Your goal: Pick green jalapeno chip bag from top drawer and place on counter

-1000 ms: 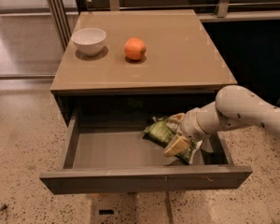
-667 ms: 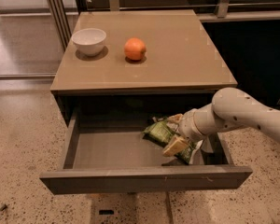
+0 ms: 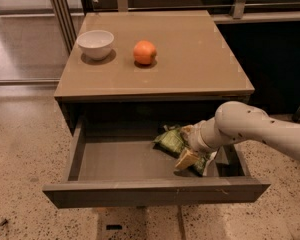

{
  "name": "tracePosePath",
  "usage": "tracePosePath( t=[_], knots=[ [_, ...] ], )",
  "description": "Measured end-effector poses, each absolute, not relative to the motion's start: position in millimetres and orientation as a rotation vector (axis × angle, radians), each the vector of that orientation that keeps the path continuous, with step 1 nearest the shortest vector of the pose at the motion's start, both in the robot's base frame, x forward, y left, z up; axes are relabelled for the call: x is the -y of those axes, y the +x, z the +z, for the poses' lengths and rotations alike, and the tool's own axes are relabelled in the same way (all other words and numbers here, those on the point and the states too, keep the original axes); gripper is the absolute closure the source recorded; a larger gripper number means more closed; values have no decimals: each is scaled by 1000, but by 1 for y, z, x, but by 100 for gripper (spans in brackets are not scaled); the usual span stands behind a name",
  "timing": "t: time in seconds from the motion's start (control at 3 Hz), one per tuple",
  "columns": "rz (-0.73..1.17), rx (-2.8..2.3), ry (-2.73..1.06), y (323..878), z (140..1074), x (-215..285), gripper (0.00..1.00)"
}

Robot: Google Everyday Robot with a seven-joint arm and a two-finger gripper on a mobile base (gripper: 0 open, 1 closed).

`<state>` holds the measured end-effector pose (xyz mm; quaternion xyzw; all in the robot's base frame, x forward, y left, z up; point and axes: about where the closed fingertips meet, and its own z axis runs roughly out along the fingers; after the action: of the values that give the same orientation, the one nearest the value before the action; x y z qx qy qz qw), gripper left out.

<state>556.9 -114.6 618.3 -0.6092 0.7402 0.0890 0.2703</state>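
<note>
The green jalapeno chip bag (image 3: 170, 141) lies crinkled in the right half of the open top drawer (image 3: 120, 160), reaching close to its front. My gripper (image 3: 188, 147) reaches down into the drawer from the right and sits on the bag, covering its middle; green foil shows on both sides of it. The white arm (image 3: 250, 129) crosses over the drawer's right side. The tan counter (image 3: 190, 59) above is the cabinet's top.
A white bowl (image 3: 95, 43) and an orange fruit (image 3: 144, 52) stand on the counter's back left. The drawer front (image 3: 155, 192) juts out over the speckled floor. A dark wall and rails lie behind and to the right.
The arm has shifted slightly left and deeper into the drawer over the bag. The bag has stayed in place.
</note>
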Motion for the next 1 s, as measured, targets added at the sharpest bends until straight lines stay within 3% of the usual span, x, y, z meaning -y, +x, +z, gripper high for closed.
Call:
tracePosePath(
  t=[0.33,1.0],
  knots=[
    [211,-2037,-1647,559,604,121,24],
    [210,-2039,-1647,559,604,121,66]
  ],
)
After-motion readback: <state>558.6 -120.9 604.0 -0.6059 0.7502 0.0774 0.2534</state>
